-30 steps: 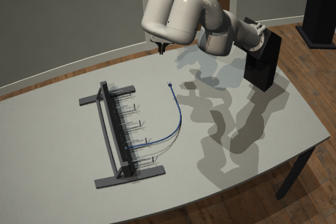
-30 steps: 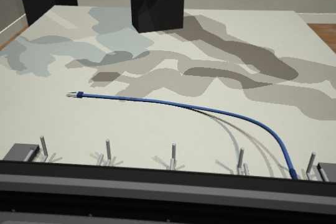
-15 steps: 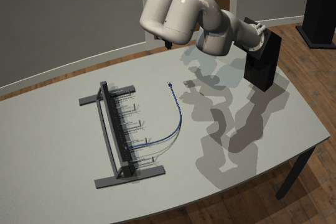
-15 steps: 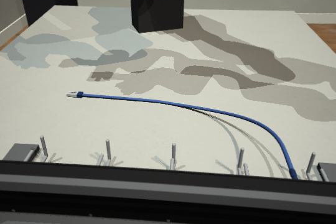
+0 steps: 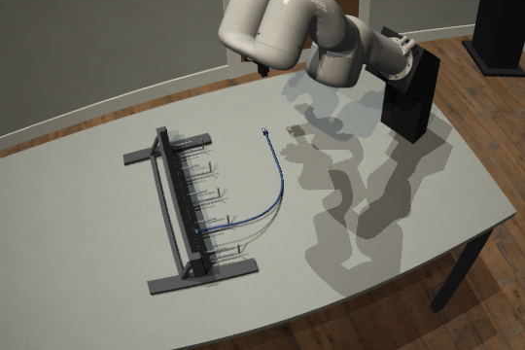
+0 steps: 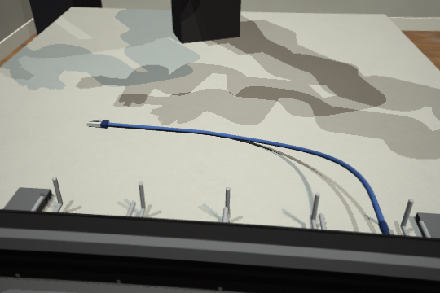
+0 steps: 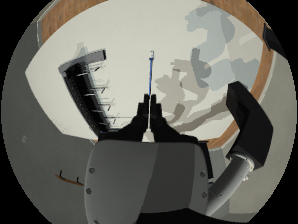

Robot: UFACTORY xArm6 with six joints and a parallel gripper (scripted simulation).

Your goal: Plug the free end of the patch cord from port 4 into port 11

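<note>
The blue patch cord (image 5: 283, 184) (image 6: 285, 146) (image 7: 150, 75) curves from the rack (image 5: 180, 190) (image 6: 220, 249) (image 7: 82, 95) across the table. Its other end is fixed in the rack's port face. The free plug (image 5: 264, 131) (image 6: 97, 124) (image 7: 152, 55), clear with a dark blue boot, lies on the table pointing away from the cord's curve; a thin tab seems to show on its upper side in the exterior view. My gripper (image 5: 263, 74) (image 7: 149, 101) is shut and empty, high above the table. In the wrist view the cord passes beyond its fingertips. Port numbers are not readable.
Thin metal cable guides (image 5: 219, 193) (image 6: 227, 203) (image 7: 106, 89) stick out from the rack's port side. The rack's grey feet (image 5: 233, 270) rest on the table (image 5: 87, 227). The black arm base (image 5: 408, 111) (image 6: 205, 3) stands at the table's far side.
</note>
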